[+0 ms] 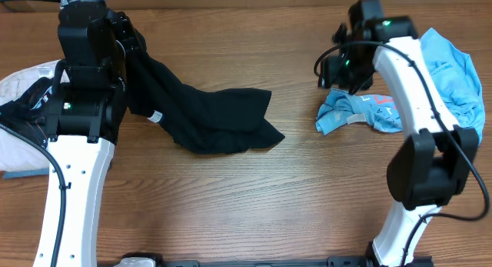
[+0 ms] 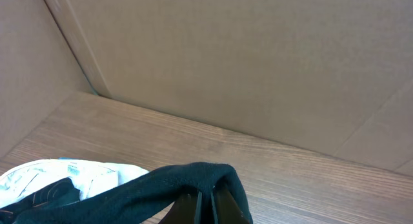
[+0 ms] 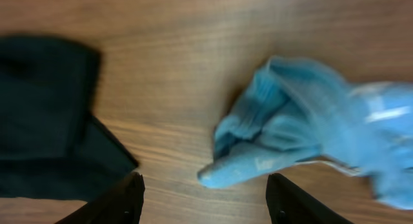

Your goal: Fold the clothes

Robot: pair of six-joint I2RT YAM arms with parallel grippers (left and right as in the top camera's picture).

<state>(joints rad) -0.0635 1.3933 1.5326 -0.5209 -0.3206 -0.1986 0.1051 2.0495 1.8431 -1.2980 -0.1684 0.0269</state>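
Our left gripper (image 2: 205, 206) pinches the limp black cloth garment (image 1: 223, 117). Our right gripper (image 3: 205, 199) hangs spread by the crumpled light-blue cloth garment (image 3: 290, 140).

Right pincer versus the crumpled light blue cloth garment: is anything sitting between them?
Nothing visible does. In the right wrist view the open right pincer hangs just over the near tip of the crumpled light blue cloth garment, with bare wooden table around. The black cotton garment lies off to one side, apart from it.

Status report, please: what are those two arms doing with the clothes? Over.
Left gripper shut on black garment, one end lifted. Right gripper open, empty, above crumpled blue garment. Nothing folded yet.
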